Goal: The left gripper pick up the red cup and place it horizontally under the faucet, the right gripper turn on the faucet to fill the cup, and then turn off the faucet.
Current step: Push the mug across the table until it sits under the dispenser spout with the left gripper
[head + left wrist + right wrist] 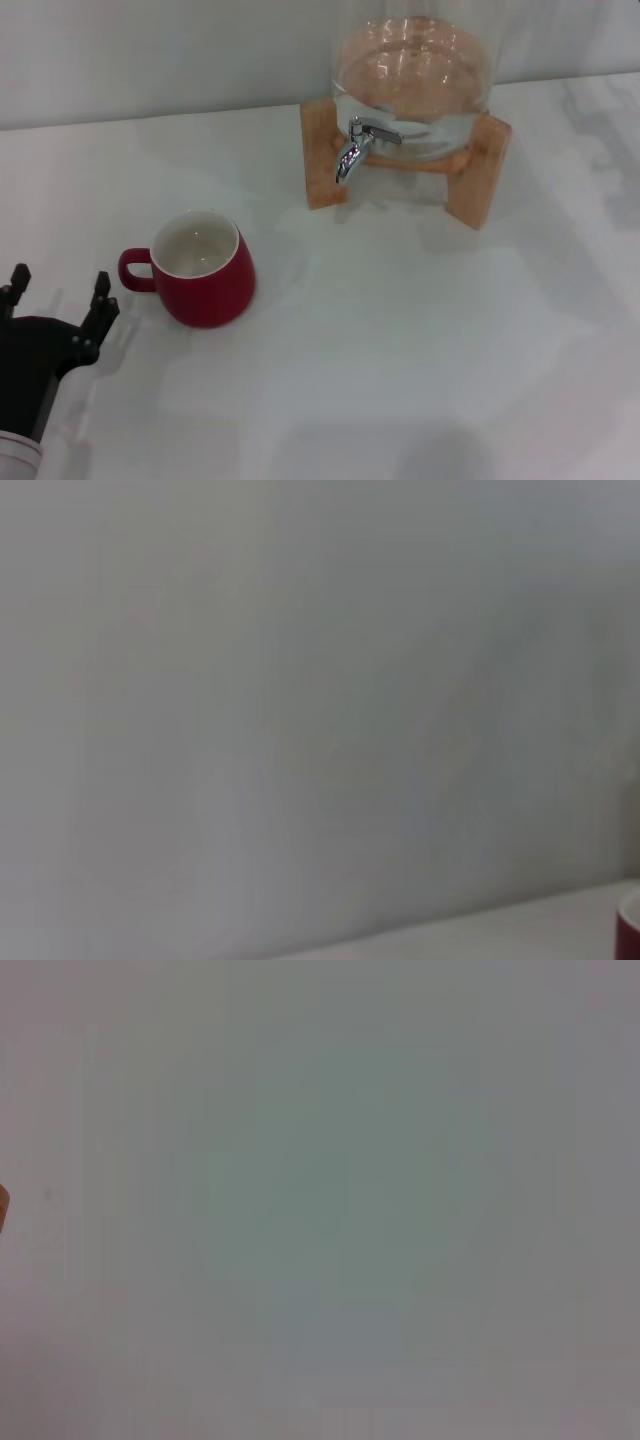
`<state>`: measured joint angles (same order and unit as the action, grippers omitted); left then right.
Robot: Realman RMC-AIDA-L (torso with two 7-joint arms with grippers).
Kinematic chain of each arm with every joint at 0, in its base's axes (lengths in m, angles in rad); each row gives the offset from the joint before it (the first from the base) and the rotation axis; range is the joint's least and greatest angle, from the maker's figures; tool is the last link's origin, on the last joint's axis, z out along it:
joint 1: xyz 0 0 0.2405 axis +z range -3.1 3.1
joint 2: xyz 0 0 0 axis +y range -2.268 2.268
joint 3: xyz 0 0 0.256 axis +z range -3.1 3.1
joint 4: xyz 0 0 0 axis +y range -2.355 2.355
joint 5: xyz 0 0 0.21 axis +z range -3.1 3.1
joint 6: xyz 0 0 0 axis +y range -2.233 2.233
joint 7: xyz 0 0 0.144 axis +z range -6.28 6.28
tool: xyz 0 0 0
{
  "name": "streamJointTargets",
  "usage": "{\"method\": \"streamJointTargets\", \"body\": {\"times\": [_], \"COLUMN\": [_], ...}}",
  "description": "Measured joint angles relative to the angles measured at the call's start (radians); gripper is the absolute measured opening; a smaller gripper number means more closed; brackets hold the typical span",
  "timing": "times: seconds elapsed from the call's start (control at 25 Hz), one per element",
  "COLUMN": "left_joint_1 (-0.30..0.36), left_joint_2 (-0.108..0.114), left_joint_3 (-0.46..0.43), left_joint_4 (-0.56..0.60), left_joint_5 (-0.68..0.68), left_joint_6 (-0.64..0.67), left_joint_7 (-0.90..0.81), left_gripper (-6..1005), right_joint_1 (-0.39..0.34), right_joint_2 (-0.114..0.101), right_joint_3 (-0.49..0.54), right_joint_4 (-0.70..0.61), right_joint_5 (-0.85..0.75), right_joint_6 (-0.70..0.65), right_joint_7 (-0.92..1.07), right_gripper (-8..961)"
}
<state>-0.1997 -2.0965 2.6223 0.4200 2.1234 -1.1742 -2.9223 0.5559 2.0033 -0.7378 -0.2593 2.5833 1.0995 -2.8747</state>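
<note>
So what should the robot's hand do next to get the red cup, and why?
Probably the left gripper should slide toward the red cup. Its fingers are open and empty, a little off the handle side, and the cup stands upright on the table, far from the faucet. The right gripper isn't in view.
</note>
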Motion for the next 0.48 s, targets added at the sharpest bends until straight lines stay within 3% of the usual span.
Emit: {"method": "streamJointTargets", "body": {"times": [0.48], "left_joint_1": [-0.034], "left_joint_2": [0.005], "left_joint_3": [0.002], "left_joint_4": [-0.008], "left_joint_5": [0.000], "left_joint_6": [0.093], "left_joint_7": [0.000], "left_gripper": [792], "right_joint_1": [-0.011], "right_joint_2": [0.000], "right_joint_3": [0.000], "right_joint_4": [0.000], "right_joint_5": [-0.001], "right_joint_6": [0.007], "right_joint_7": [0.000], "right_gripper": [632]}}
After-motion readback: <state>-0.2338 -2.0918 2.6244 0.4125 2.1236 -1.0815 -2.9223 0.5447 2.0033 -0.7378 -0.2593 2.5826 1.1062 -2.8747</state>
